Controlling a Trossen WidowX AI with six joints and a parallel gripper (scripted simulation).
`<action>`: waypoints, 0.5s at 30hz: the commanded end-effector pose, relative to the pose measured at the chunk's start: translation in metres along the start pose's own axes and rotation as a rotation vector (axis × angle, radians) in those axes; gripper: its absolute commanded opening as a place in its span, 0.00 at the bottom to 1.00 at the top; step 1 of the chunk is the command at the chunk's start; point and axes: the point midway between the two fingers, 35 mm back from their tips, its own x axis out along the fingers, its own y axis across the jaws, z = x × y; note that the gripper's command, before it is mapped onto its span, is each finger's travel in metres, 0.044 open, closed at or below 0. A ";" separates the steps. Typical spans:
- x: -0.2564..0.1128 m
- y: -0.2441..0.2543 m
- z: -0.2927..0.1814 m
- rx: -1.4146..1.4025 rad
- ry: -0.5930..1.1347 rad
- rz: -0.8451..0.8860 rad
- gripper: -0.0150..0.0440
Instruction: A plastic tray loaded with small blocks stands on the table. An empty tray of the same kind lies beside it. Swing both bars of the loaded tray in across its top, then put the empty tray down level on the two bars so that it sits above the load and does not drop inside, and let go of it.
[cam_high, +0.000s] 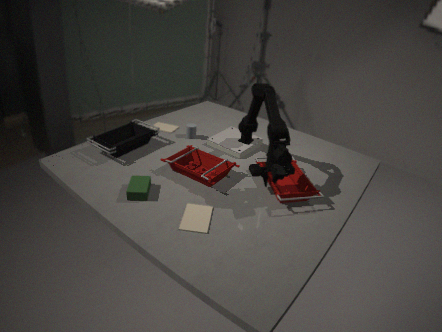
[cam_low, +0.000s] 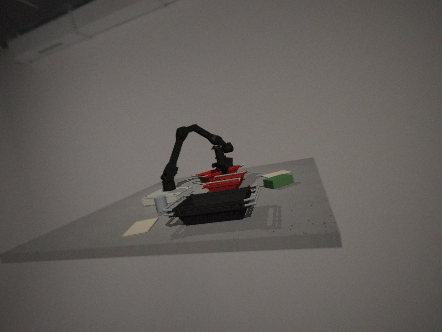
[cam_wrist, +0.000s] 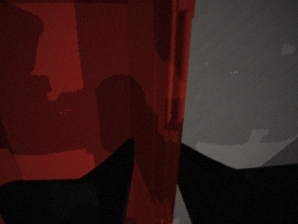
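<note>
The loaded red tray (cam_high: 187, 173) (cam_low: 225, 186) stands mid-table with small red blocks inside. Its two wire bars lie across its top, the left bar (cam_high: 181, 154) and the right bar (cam_high: 215, 169). The empty red tray (cam_high: 296, 187) (cam_wrist: 60, 120) stands to its right in the top view; its near bar (cam_high: 301, 198) is out over the end. My gripper (cam_high: 268, 178) (cam_low: 223, 171) (cam_wrist: 150, 142) points down and is shut on the empty tray's long side wall, one finger inside and one outside. The arm hides part of that tray. The tray appears to rest on the table.
A black tray (cam_high: 125, 144) (cam_low: 215, 209) with wire bars stands at the far left. A green block (cam_high: 138, 188) (cam_low: 278, 181), a grey cylinder (cam_high: 191, 131) (cam_low: 160, 203) and cream sheets, one near the front (cam_high: 196, 218), lie around. The arm's white base plate (cam_high: 225, 137) is behind the trays.
</note>
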 end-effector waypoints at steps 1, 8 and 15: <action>0.001 -0.001 -0.001 0.002 0.003 -0.005 0.44; 0.001 -0.001 -0.001 0.002 0.003 -0.005 0.36; 0.000 -0.001 0.000 0.002 0.003 -0.005 0.28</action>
